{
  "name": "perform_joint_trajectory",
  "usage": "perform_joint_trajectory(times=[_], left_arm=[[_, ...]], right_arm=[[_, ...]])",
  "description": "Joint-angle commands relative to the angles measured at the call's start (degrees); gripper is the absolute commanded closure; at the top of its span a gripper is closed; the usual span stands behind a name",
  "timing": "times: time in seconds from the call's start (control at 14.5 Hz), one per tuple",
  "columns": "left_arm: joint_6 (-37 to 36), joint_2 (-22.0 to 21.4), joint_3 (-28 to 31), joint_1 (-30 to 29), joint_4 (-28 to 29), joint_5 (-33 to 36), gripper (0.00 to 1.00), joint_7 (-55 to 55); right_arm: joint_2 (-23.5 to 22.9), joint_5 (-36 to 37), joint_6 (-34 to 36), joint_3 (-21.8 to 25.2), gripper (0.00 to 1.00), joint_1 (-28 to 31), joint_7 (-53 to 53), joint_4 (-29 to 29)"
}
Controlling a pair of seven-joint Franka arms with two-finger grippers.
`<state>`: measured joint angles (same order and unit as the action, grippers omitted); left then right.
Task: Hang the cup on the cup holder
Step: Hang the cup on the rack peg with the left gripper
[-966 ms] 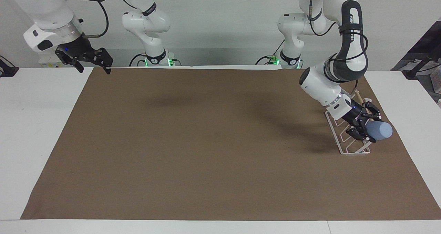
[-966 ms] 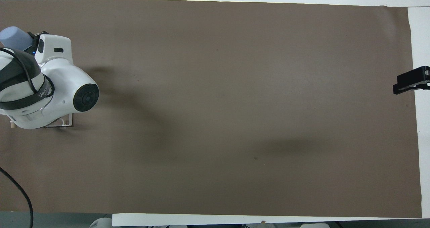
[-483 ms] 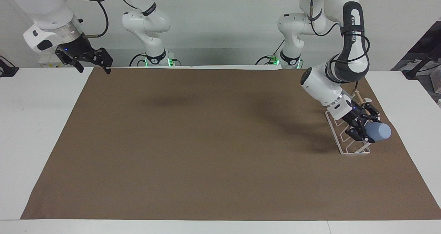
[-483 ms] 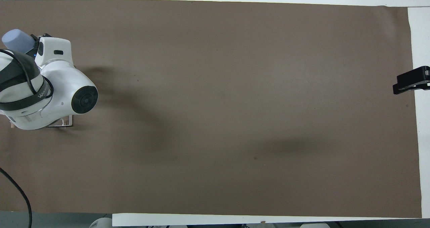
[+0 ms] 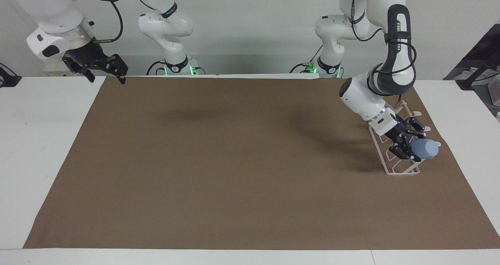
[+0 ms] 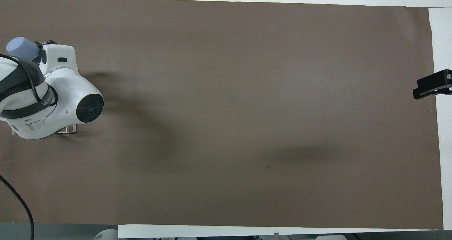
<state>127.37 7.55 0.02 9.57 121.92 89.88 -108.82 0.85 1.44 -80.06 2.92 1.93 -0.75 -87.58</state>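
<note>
The cup (image 5: 425, 148), a small light blue tumbler, is clamped on its side in the left gripper (image 5: 410, 146), tilted low over the white wire cup holder (image 5: 390, 167) at the left arm's end of the brown mat (image 5: 234, 159), its closed bottom pointing away from the arm. To hang it well, the arm should probably line the hidden open mouth up with one slanted prong and slide it down along that slope before letting go, since a crooked approach could nudge the light rack. The right gripper (image 5: 102, 68) waits with fingers spread and empty over the mat's edge at the right arm's end
</note>
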Motion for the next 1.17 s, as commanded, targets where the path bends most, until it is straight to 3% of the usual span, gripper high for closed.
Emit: perform_joint_trajectory(times=[0.0, 0.21, 0.55, 0.62, 0.83, 1.1], left_arm=[[1.7, -1.7, -0.1, -1.0, 1.7, 0.5, 0.5, -0.7], [1.6, -1.7, -0.2, -0.6, 1.9, -2.2, 0.0, -0.2], [1.7, -3.1, -0.3, -0.5, 1.8, -8.5, 0.0, 1.2], [2.1, -3.8, -0.4, -0.5, 1.2, -12.4, 0.0, 3.9], [1.9, -4.1, -0.3, -0.3, -3.3, -32.9, 0.0, 19.9], [-0.1, -4.2, -0.3, -0.9, -7.3, -52.8, 0.0, 34.4]], right_arm=[[0.5, -0.9, -0.4, 0.0, 0.01, 0.8, -1.4, -0.7], [0.5, -0.9, -0.4, 0.0, 0.01, 0.8, -1.4, -0.7], [0.5, -0.9, -0.4, 0.0, 0.01, 0.8, -1.4, -0.7], [0.5, -0.9, -0.4, 0.0, 0.01, 0.8, -1.4, -0.7], [0.5, -0.9, -0.4, 0.0, 0.01, 0.8, -1.4, -0.7], [0.5, -0.9, -0.4, 0.0, 0.01, 0.7, -1.4, -0.7]])
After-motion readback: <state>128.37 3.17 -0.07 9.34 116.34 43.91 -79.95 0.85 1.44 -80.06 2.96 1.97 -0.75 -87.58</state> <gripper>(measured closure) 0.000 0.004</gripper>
